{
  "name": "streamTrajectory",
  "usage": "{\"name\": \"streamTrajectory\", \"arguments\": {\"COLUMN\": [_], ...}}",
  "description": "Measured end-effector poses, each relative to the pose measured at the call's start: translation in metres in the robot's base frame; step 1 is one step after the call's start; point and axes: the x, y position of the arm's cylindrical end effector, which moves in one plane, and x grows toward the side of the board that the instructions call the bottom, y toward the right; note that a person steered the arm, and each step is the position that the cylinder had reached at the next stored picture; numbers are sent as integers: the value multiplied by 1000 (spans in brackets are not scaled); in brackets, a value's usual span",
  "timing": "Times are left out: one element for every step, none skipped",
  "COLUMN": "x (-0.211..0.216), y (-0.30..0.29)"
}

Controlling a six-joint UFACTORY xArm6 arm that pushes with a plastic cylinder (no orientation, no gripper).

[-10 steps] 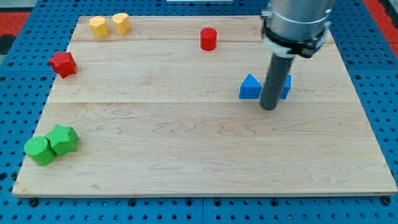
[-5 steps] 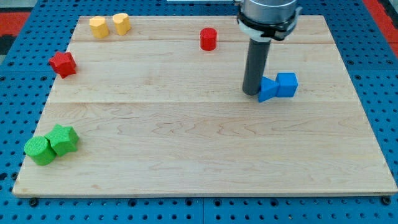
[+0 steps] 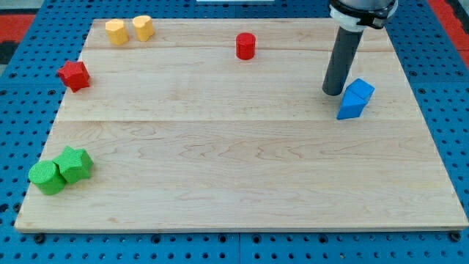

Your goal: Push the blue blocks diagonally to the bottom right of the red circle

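Blue blocks: 2, touching each other at the board's right side, below and well to the right of the red circle (image 3: 245, 45). The blue cube (image 3: 360, 90) sits upper right; the blue triangle (image 3: 349, 107) sits lower left of it.

Board (image 3: 242, 176): pale wood, lying on a blue pegboard (image 3: 454, 110).

Rod (image 3: 340, 62): dark, upright, its upper end cut off by the view's top. There are no jaws; nothing is held. My tip (image 3: 333, 92) stands just left of the blue cube; whether they touch cannot be told.

Green blocks (image 3: 61, 169): 2, touching, lower left; shapes unclear.

Yellow blocks (image 3: 129, 29): 2, side by side, upper left; shapes unclear.

Red star (image 3: 74, 75): left edge, alone.
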Motion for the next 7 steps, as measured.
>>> {"name": "streamTrajectory", "arguments": {"x": [-9,-16,-16,-16,-21,-28,-37], "y": [0,-6,-77,-134,-182,-226,-266]}}
